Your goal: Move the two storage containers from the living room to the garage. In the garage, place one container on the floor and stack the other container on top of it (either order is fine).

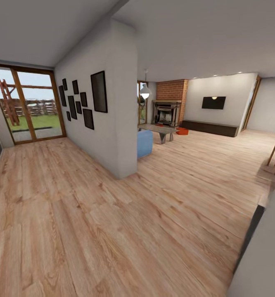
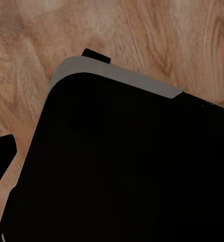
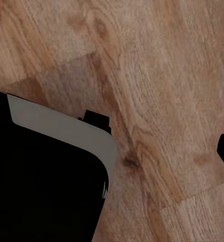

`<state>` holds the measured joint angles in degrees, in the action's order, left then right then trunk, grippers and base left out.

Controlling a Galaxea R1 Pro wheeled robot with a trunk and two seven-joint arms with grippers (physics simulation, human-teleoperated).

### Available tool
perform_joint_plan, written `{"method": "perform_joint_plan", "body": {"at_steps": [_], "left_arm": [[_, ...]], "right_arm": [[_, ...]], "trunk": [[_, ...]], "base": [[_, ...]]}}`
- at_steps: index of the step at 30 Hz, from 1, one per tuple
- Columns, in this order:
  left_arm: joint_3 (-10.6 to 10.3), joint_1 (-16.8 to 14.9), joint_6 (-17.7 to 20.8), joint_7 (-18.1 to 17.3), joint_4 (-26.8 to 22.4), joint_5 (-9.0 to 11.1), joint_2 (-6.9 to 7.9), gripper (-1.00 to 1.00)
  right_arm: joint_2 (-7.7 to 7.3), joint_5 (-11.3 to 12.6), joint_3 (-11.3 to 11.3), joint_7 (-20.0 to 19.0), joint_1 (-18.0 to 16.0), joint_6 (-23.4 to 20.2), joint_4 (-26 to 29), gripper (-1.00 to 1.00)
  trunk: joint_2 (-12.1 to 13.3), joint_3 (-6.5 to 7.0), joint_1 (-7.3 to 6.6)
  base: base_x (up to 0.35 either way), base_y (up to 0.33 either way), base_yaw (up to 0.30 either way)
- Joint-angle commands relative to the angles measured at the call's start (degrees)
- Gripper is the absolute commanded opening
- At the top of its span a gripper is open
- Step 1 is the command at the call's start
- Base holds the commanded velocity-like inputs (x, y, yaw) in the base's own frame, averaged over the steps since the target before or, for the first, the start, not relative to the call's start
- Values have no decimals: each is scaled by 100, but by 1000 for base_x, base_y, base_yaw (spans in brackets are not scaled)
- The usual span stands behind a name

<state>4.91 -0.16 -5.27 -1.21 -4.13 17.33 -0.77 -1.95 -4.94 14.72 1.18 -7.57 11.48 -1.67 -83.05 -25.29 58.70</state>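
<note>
- The storage containers [image 1: 181, 131] sit far off on the light wood plank floor [image 1: 112, 222] of the living room, near the fireplace [image 1: 167, 113] (just orange-red specks).
- Both wrist views look down past the black robot base [image 2: 127, 166]; neither gripper's opening can be told.

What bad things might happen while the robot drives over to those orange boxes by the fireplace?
1. The white wall corner juts out between the robot and the living room; cutting it tight might clip it.
2. The blue sofa and low table stand right before the orange storage containers, so the base may bump them.
3. The containers lie far off on the wood floor and look small, so it is hard to tell how they lie, and the robot might stop badly placed.
</note>
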Motion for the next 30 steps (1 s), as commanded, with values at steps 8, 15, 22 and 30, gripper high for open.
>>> {"method": "perform_joint_plan", "body": {"at_steps": [8,15,22,30], "left_arm": [[43,-2,-9,-16,0,0,-2,100],[37,-2,-9,-13,0,-2,-2,100],[36,-2,-11,-15,0,-2,-2,100],[36,-2,-9,-18,0,-2,-2,100]], "right_arm": [[1,-51,-5,13,-8,32,-18,100],[1,-45,-5,10,-8,30,-18,100],[1,-44,-5,13,-8,29,-18,100],[1,-51,-8,13,-8,37,-18,100]], "trunk": [[-3,-6,3],[-3,-6,3],[-3,-6,3],[-3,-6,3]], "base": [[323,0,0],[323,0,0],[323,0,0],[323,0,0]]}}
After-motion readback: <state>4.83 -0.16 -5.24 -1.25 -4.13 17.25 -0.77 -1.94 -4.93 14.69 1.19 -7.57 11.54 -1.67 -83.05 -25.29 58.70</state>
